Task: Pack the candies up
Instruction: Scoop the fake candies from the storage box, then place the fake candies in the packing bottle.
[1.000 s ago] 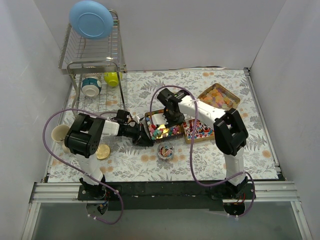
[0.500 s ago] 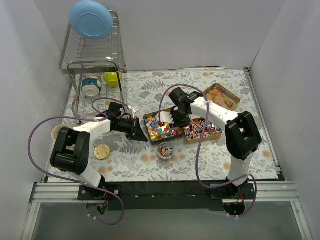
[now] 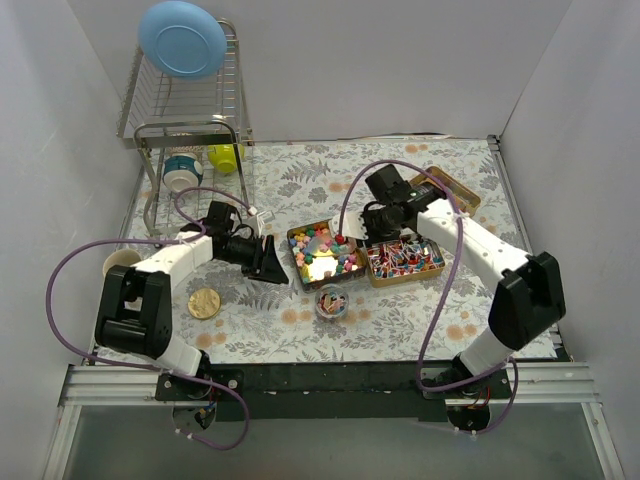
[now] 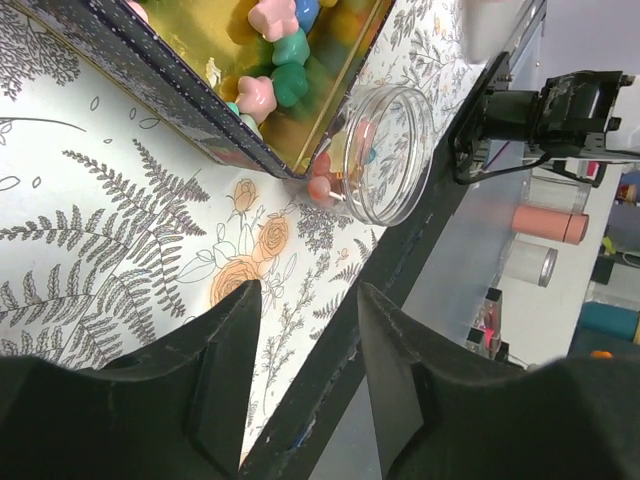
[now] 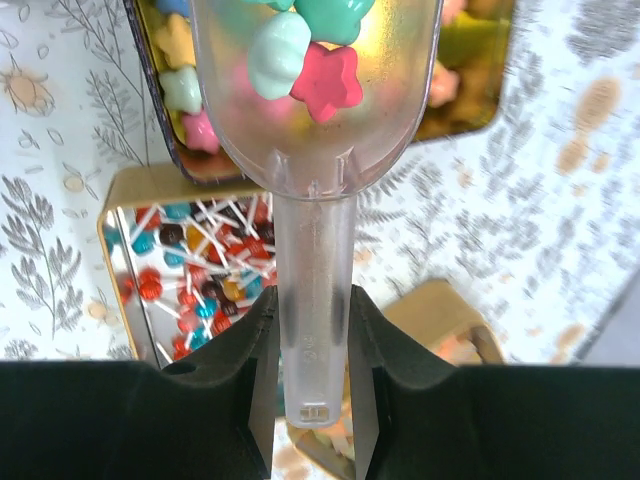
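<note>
Candies (image 3: 320, 250) in bright mixed colours lie in an open gold tin (image 3: 293, 240) near the middle of the flowered table (image 3: 400, 320). A second tin (image 3: 405, 280) just beside it on the right holds small lollipops (image 3: 405, 258) in red, blue and white. A third tin (image 3: 470, 203) stands further back on the right, partly hidden by the right arm, and its contents are hard to make out from above.

The right gripper (image 5: 312, 310) is clamped on the handle of a clear plastic scoop (image 5: 315, 120), one finger pressed to each side of the stem. The scoop's bowl hangs over the tin of coloured lumps and carries several of them, among them a pale teal lump and a pink star (image 5: 325, 85). Below the handle, the wrist view shows the lollipops in their tin.

The left gripper (image 4: 305, 320) lies low over the table, to the left of the coloured tin, with its jaws parted and nothing between them. Past its fingers a small clear round jar (image 4: 390, 150) stands just beside a corner of that tin, with a few sweets inside.

A round gold lid (image 3: 205, 302) lies flat on the table on the left, well apart from the tins. A wire dish rack (image 3: 190, 130) at the back left holds a blue plate (image 3: 183, 38)
</note>
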You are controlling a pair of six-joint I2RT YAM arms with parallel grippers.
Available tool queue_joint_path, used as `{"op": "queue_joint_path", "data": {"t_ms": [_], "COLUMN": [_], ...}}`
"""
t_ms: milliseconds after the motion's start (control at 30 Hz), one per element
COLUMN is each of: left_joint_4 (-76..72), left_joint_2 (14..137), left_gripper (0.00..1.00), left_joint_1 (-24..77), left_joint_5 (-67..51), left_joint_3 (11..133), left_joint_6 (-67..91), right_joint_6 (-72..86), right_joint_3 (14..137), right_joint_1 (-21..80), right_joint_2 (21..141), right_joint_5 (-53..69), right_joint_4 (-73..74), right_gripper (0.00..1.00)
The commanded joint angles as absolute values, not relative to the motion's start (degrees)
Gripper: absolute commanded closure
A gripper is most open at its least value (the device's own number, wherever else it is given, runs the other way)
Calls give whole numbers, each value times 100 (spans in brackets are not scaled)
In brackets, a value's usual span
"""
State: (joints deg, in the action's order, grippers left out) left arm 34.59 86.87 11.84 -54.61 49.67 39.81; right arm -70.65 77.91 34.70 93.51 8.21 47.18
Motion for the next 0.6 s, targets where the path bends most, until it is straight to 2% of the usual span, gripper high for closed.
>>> {"op": "queue_joint_path", "data": {"t_ms": [0, 200, 567], "left_joint_4": [3314, 2795, 2206], "left_joint_2": [8288, 7955, 7366], "left_gripper": [56, 52, 47], "left_joint_1": [1186, 1187, 1187], "left_joint_5": [-5065, -4491, -4025], "left_joint_3": [4975, 4650, 4280], "left_joint_6": [4016, 4359, 4447], "right_joint_6": [-7488, -7945, -8112], "right_joint_3": [7630, 7313, 7260], "right_joint_1": [3559, 3989, 5088], "right_joint_2": [8632, 8095, 8033], "right_joint_5": [362, -623, -2283], "right_joint_4": [5088, 5483, 6047], "right_gripper": [99, 99, 99]}}
